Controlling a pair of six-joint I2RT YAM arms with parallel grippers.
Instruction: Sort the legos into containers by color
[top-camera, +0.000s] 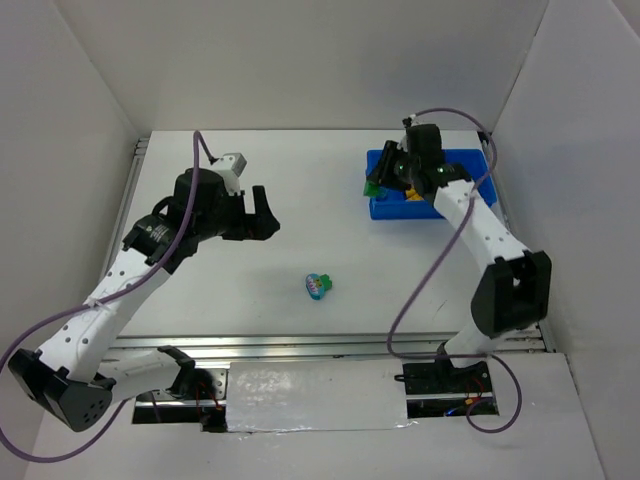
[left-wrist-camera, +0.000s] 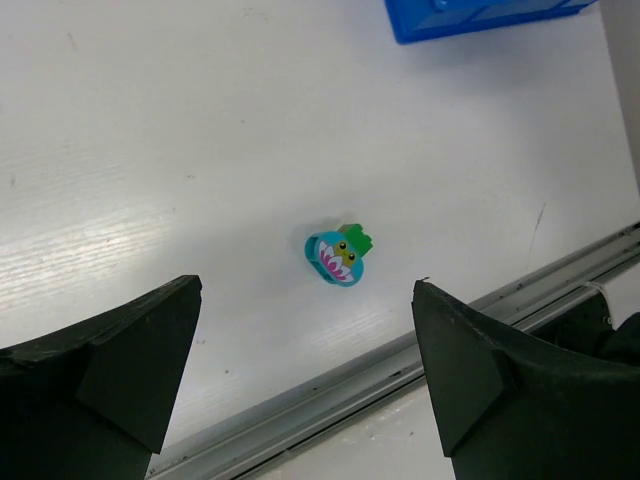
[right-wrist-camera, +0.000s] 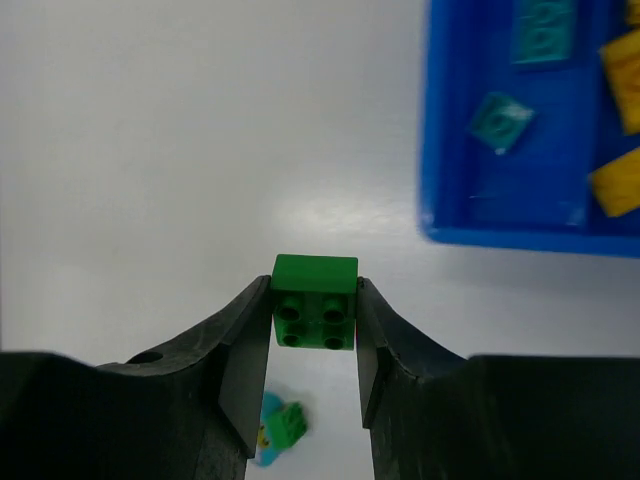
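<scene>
My right gripper (right-wrist-camera: 314, 318) is shut on a green lego brick (right-wrist-camera: 314, 312) and holds it in the air by the left edge of the blue tray (top-camera: 380, 208); from above the brick (top-camera: 373, 186) shows at that edge. Teal and yellow legos (right-wrist-camera: 500, 118) lie in the tray's compartments (right-wrist-camera: 440, 200). A cyan lego with a shark face and a green piece on top (top-camera: 319, 286) lies alone mid-table, also as the shark lego (left-wrist-camera: 339, 256) and blurred below the held brick (right-wrist-camera: 278, 428). My left gripper (top-camera: 262, 210) is open, up and left of the shark lego, with nothing between its fingers (left-wrist-camera: 120, 350).
White walls close in the table on three sides. A metal rail (top-camera: 330, 345) runs along the near edge, showing also as the rail (left-wrist-camera: 400, 370) just under my left fingers. Purple cables hang from both arms.
</scene>
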